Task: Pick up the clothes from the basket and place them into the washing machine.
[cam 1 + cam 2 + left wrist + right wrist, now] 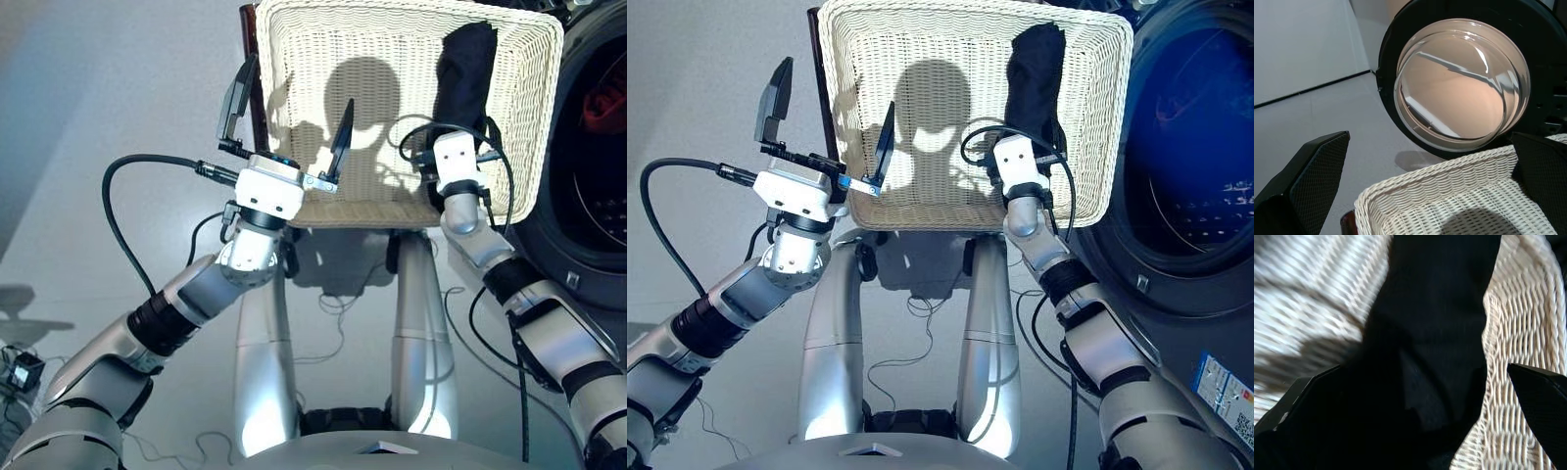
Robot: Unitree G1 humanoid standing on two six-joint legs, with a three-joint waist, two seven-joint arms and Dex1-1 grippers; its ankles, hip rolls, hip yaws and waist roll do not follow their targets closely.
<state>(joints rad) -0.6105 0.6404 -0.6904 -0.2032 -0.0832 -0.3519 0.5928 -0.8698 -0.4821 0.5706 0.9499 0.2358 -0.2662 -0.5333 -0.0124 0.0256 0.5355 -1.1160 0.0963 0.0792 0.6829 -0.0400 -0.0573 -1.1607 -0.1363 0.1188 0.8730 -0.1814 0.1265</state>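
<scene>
The black cloth bundle (466, 67) lies long-ways along the basket's (323, 59) right side, right under the open right gripper (1415, 396), while the open left gripper (289, 117) holds nothing farther away.

No lettering, brand name or number can be read anywhere in these views. A small label (1227, 390) with blue, white and orange patches sits low on the front of the washing machine (1176, 294), seen from the right eye, but its print is too small to make out.
</scene>
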